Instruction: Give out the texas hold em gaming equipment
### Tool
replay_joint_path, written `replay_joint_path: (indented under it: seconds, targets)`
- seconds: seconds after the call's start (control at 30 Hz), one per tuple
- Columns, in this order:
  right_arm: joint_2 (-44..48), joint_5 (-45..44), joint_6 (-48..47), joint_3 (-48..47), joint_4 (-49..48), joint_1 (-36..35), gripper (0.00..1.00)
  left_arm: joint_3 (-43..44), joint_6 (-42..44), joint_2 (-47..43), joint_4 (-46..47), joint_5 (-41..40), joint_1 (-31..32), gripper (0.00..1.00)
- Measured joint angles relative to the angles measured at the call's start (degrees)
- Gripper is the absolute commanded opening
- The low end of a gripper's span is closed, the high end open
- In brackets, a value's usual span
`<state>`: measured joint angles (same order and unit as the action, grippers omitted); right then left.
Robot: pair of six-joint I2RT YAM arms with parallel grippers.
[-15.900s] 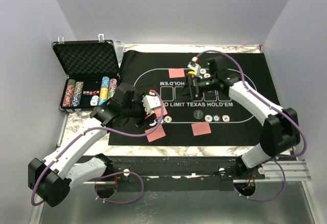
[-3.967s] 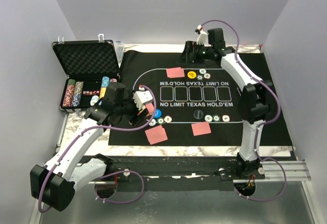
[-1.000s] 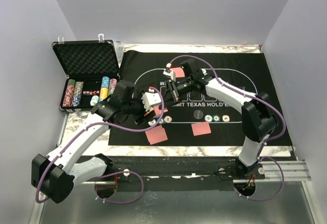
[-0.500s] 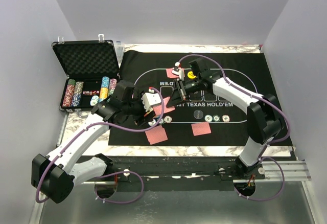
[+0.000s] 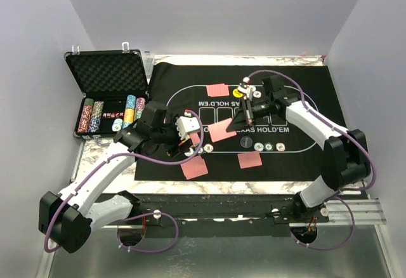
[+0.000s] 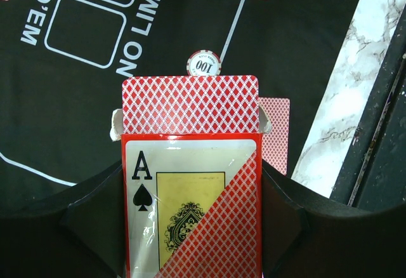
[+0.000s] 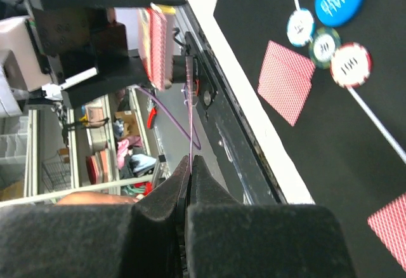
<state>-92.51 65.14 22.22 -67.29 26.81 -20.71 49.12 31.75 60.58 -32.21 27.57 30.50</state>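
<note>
Red-backed card (image 5: 222,129) is hanging pinched in the right hand (image 7: 188,164), near the card box (image 6: 190,195) the left hand (image 6: 190,227) is clasping for dealing.

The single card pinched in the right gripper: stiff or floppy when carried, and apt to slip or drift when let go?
Probably springy rather than floppy: the card juts from the right gripper as a nearly straight thin line. It is pinched at one edge only, so it could pivot or slide out. It looks very light, so it may drift when dropped toward the mat.
</note>
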Motion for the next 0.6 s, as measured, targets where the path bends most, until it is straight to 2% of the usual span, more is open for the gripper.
replay_joint_path:
  seconds: [0.17,0.4,0.6]
  targets:
    - [4.1,-2.8,-1.9,8.7,4.2,4.4,0.01,-0.1,-0.2,-0.2,0.0,0.0,0.0,0.0]
    - [5.0,-14.5,-4.2,19.4,10.5,5.9,0.01,-0.1,-0.6,-0.2,0.0,0.0,0.0,0.0]
    - [7.8,-22.9,-4.0,21.7,11.6,5.9,0.01,-0.1,-0.9,-0.2,0.5,0.0,0.0,0.0]
